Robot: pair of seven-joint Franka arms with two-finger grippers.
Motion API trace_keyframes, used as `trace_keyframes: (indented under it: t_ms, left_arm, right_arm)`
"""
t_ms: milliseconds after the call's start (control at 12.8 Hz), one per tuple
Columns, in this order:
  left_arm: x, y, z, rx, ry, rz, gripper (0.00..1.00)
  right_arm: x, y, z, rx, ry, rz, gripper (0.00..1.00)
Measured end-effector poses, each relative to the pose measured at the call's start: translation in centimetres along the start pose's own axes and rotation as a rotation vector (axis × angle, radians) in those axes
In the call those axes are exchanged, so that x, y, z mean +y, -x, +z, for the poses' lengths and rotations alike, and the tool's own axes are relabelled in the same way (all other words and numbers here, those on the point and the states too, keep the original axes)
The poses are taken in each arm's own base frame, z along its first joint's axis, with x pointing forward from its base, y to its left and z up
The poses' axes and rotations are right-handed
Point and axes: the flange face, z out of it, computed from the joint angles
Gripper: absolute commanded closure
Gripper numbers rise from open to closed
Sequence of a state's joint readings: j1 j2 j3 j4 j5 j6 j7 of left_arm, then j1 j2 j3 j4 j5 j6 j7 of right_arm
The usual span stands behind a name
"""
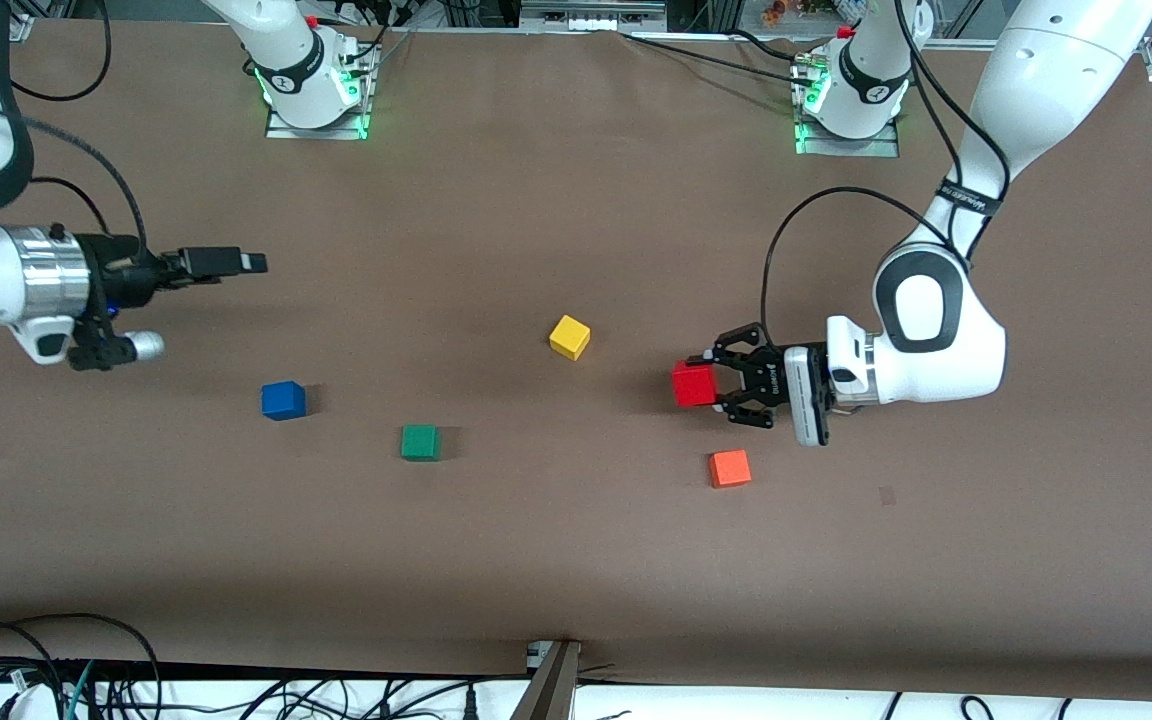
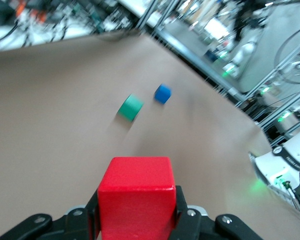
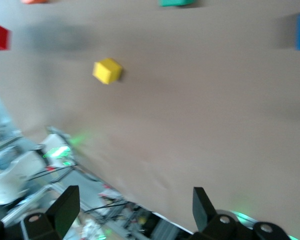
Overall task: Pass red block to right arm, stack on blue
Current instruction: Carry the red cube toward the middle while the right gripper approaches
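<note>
The red block (image 1: 693,384) is clamped between the jaws of my left gripper (image 1: 704,385), which points sideways toward the right arm's end and holds it well above the table. In the left wrist view the red block (image 2: 136,197) fills the space between the black fingers (image 2: 182,210). The blue cube (image 1: 283,400) sits on the table toward the right arm's end, and it also shows in the left wrist view (image 2: 163,93). My right gripper (image 1: 244,263) hovers open and empty (image 3: 132,205), pointing sideways, over the table above the blue cube's area.
A green cube (image 1: 420,442) lies beside the blue one, a yellow cube (image 1: 569,337) near the middle, and an orange cube (image 1: 729,468) nearer the camera than the red block. Both arm bases stand along the table's back edge.
</note>
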State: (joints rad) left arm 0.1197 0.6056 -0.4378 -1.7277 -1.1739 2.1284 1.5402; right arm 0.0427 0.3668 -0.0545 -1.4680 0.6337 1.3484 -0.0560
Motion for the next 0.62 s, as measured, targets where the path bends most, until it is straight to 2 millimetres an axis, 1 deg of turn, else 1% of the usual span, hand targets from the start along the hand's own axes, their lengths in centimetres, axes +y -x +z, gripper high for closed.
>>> trace_keyframes:
  t_ms: [78,234,390,468,624]
  left_arm:
    - [0.3,-0.8,1.2,0.05,0.039,0.04,0.92]
    - [0.4,-1.9,2.7,0.143,0.075,0.078,0.92]
    - [1.0,-2.6,4.1,0.219,0.098,0.104,0.92]
    - [1.8,-3.0,5.4,0.254,0.111,0.114,0.92]
    - [3.4,-3.6,8.4,0.3,0.133,0.121,0.92]
  right_arm:
    - [-0.1,-1.4,1.3,-0.01,-0.087,-0.001,0.0]
    - [-0.4,-4.1,4.1,-0.031,-0.236,0.004,0.0]
    - [-0.8,-6.8,7.7,-0.065,-0.379,0.02,0.0]
    - [-1.0,-8.1,9.8,-0.083,-0.451,0.027,0.0]
    - [-1.3,-10.3,13.5,-0.093,-0.531,0.034,0.0]
